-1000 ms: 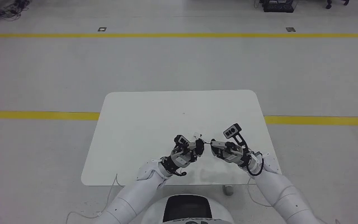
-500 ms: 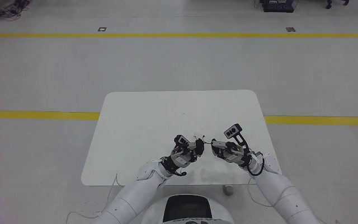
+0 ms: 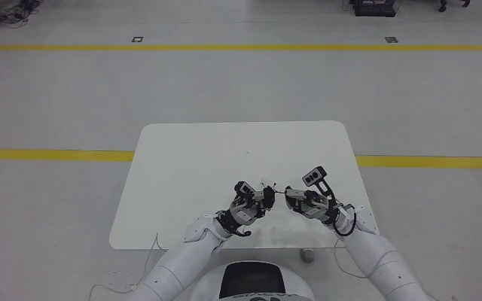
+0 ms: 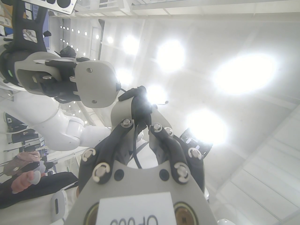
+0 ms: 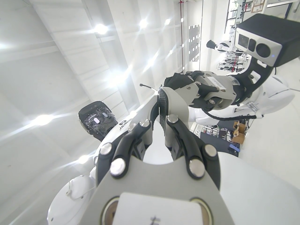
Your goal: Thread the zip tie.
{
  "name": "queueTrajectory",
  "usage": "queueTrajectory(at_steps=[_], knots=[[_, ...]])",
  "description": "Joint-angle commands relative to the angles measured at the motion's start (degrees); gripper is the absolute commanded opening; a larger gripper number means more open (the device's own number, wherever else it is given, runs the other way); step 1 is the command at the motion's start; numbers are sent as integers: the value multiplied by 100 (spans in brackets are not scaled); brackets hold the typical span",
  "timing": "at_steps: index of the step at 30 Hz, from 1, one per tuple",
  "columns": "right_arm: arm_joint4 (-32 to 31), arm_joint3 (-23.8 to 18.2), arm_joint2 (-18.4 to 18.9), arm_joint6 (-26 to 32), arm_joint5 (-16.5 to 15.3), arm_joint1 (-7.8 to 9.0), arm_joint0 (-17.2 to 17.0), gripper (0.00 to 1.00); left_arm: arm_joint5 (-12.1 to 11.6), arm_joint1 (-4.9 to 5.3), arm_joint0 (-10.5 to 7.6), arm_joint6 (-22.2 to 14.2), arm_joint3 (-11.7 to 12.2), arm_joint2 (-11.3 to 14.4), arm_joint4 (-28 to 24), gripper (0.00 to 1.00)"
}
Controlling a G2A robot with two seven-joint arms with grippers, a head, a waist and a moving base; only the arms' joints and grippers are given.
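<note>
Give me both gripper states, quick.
Left gripper: closed on the zip tie.
Right gripper: closed on the zip tie too.

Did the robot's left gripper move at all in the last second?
No. The left gripper sits at the same spot over the white table, just as near its front edge as before, shut on the zip tie.
</note>
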Motion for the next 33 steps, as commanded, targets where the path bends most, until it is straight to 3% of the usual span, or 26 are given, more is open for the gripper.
queueTrajectory(at_steps=[1,33], knots=[[0,4,9,0,4,-2,-3,0,0,0,0,0,0,0,0,0],[-9,77,108,0,41,-30,-19,0,0,0,0,0,0,0,0,0]])
